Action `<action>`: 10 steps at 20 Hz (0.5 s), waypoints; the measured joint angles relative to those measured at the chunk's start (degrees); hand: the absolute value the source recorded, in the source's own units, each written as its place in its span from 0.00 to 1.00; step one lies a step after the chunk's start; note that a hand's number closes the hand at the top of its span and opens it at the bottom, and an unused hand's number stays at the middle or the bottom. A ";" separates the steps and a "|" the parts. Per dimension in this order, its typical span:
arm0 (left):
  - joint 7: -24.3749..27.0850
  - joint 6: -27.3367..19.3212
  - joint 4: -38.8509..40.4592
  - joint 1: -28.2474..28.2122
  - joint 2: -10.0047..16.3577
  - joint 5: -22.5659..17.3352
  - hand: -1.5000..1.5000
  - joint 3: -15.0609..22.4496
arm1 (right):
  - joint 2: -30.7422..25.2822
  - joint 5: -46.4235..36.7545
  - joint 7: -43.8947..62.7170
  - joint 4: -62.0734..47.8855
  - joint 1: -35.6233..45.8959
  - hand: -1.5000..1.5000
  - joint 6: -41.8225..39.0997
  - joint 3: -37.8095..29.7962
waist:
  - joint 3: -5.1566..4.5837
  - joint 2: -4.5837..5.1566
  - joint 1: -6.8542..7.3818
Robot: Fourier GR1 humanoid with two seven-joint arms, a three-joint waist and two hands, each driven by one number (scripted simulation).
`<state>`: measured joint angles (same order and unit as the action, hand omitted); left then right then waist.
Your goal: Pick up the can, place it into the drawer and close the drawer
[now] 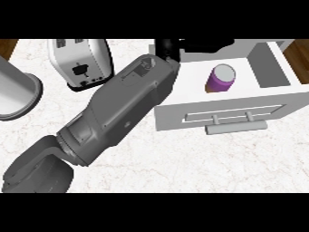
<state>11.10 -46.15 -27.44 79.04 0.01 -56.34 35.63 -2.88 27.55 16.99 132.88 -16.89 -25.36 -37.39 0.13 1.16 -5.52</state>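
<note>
The purple can (220, 78) with a pale lid lies tilted inside the open white drawer (183, 108), on its floor. The drawer's front carries a bar handle (235, 128) facing me. My left forearm runs diagonally from the lower left up to the drawer's back left corner. Its black left hand (207, 45) shows above the drawer's far edge, fingers stretched out and apart from the can, holding nothing. Part of the hand is hidden by the wrist and the drawer's wall. The right hand shows nowhere.
A silver toaster (82, 63) stands at the back, left of the forearm. A tall grey cylinder (9, 90) stands at the far left. The drawer has a single undivided space (270, 68). Marble counter (204, 163) spreads in front of the drawer.
</note>
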 measured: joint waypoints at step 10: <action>3.78 0.93 -0.43 1.81 -0.01 -3.03 0.00 -0.77 | -3.07 -14.02 -9.36 3.42 4.97 0.00 -4.34 2.33 | -0.04 -0.03 1.48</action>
<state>14.88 -45.22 -27.87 80.85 0.00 -59.37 34.86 -5.95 13.54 7.63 136.30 -11.92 -29.70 -35.06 0.09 1.13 -4.03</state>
